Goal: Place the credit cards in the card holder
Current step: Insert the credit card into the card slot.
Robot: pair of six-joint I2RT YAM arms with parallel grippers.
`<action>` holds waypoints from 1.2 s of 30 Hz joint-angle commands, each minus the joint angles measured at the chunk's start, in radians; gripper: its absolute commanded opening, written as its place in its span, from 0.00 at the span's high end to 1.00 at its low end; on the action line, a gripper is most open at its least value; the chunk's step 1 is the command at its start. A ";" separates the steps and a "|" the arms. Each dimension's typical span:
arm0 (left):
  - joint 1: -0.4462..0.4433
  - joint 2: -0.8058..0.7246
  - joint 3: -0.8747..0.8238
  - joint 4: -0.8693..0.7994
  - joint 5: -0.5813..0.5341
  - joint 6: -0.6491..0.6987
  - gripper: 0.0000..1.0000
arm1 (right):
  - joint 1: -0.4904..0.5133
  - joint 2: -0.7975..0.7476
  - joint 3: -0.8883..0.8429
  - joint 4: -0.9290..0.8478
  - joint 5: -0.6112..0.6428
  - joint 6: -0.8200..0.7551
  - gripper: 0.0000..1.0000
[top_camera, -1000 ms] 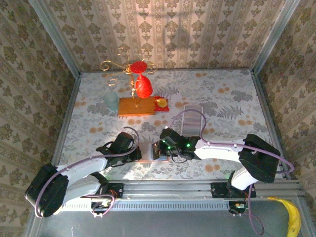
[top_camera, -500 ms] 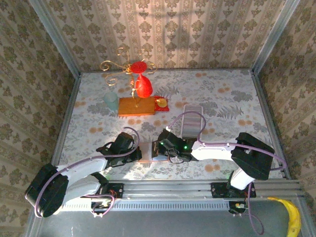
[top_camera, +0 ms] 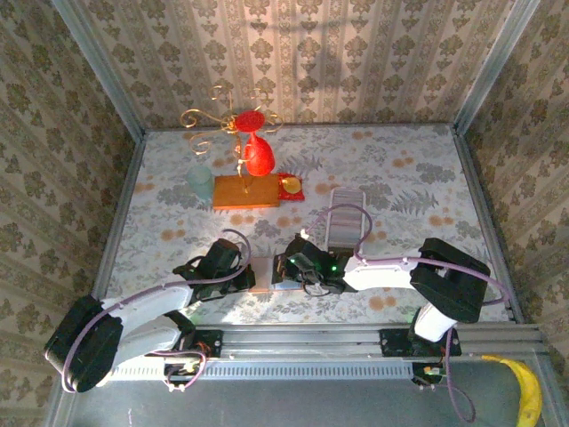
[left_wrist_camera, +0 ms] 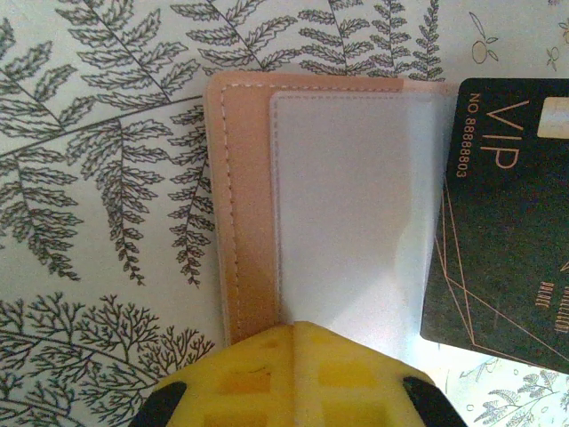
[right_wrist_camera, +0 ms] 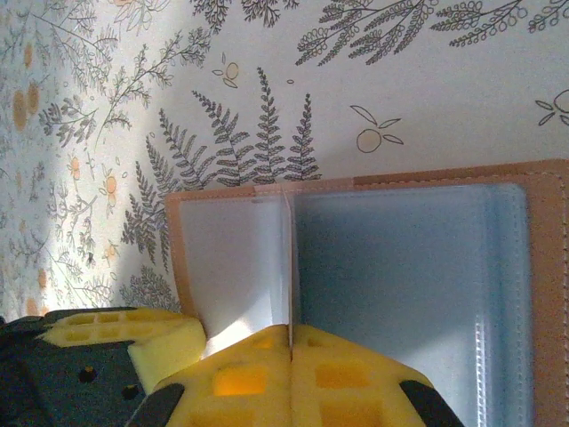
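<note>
My left tool is closed on the near edge of the open holder, which lies on the table between the arms. My right tool is pinched shut on a dark card. The card is held over the holder's middle. If I push the card too hard, the holder may slip from the left grip and shift away from the card.

"VIP" and "NO 8888803" in gold on the dark card
</note>
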 commanded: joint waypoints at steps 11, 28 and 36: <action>-0.012 -0.001 -0.029 -0.025 -0.017 -0.016 1.00 | 0.003 0.016 -0.033 0.072 -0.034 0.077 1.00; -0.016 -0.008 -0.033 -0.024 -0.019 -0.021 1.00 | -0.007 0.026 -0.065 0.166 -0.108 0.123 1.00; -0.018 -0.015 -0.036 -0.028 -0.022 -0.024 1.00 | -0.010 0.052 -0.074 0.218 -0.125 0.114 1.00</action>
